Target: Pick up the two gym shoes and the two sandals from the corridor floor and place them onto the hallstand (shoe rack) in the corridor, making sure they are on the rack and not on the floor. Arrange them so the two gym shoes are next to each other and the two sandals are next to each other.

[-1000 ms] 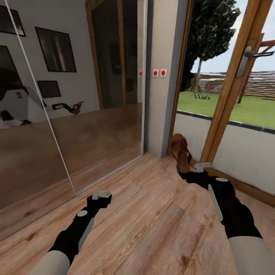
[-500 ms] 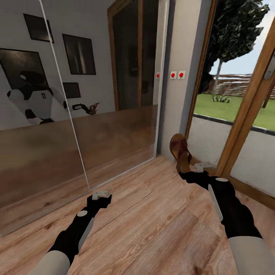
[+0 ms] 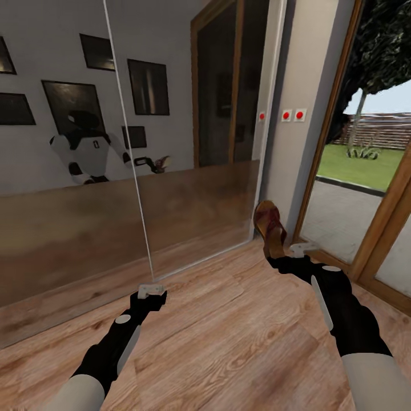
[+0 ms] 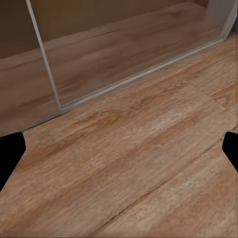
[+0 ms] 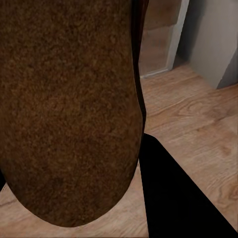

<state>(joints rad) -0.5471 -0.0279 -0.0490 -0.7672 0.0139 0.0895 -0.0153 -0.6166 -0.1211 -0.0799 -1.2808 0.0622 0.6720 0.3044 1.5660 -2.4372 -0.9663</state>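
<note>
Right jaws clamped on sandal heel, toe pointing up, left jaws spread, empty

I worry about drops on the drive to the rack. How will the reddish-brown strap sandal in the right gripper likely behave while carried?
The reddish-brown strap sandal with a cork-like sole stands toe-up from the right gripper without sagging, so it is probably stiff. Held at one end, it may pivot if jolted. The grainy sole probably resists slipping.

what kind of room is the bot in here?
Likely a home corridor by an outside door: wood plank floor, mirrored sliding doors along one wall, and a glazed wooden door onto a lawn.
</note>
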